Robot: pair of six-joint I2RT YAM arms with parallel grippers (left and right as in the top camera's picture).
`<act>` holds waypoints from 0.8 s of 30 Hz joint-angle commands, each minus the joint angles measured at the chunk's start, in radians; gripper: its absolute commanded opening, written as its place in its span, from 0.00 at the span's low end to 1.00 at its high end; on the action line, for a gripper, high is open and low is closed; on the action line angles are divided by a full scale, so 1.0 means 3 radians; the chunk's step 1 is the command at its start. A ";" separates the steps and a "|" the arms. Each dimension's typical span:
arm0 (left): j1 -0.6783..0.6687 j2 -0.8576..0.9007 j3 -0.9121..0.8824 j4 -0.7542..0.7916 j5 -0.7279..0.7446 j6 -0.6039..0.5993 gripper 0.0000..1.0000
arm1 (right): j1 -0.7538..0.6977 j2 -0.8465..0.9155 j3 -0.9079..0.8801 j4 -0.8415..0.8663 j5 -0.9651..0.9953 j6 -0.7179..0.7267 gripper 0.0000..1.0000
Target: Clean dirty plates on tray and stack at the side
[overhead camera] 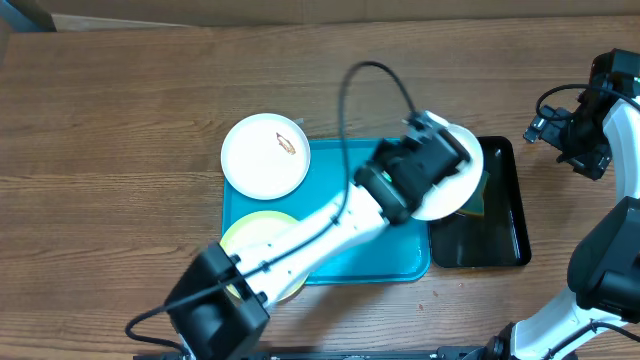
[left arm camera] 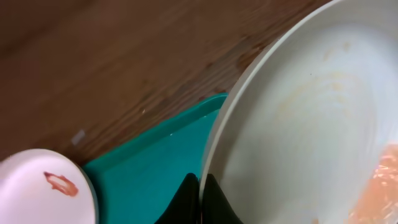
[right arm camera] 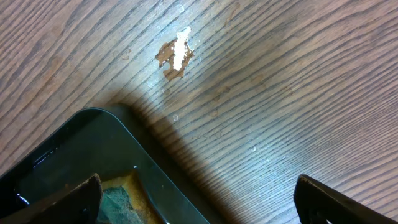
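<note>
My left gripper (overhead camera: 455, 150) is shut on the rim of a white plate (overhead camera: 455, 190) and holds it tilted over the right edge of the turquoise tray (overhead camera: 330, 215) and the black tray. In the left wrist view the fingers (left arm camera: 201, 202) pinch that plate (left arm camera: 298, 124), which bears a faint orange smear. A second white plate (overhead camera: 264, 155) with an orange-red smear rests on the tray's far left corner; it also shows in the left wrist view (left arm camera: 43, 190). A pale yellow plate (overhead camera: 258, 240) lies at the tray's near left, partly hidden by the arm. My right gripper (right arm camera: 199, 202) is open above the table, right of the black tray.
A narrow black tray (overhead camera: 495, 220) lies right of the turquoise tray, holding a yellow-green sponge (right arm camera: 121, 199). A pale scuff (right arm camera: 176, 55) marks the wooden table. The right arm (overhead camera: 590, 120) hangs at the far right edge.
</note>
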 commanded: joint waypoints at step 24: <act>-0.1236 -0.0009 0.0097 0.1141 -0.2791 0.1548 0.04 | -0.0019 -0.0069 0.0039 0.0009 -0.0018 0.0027 1.00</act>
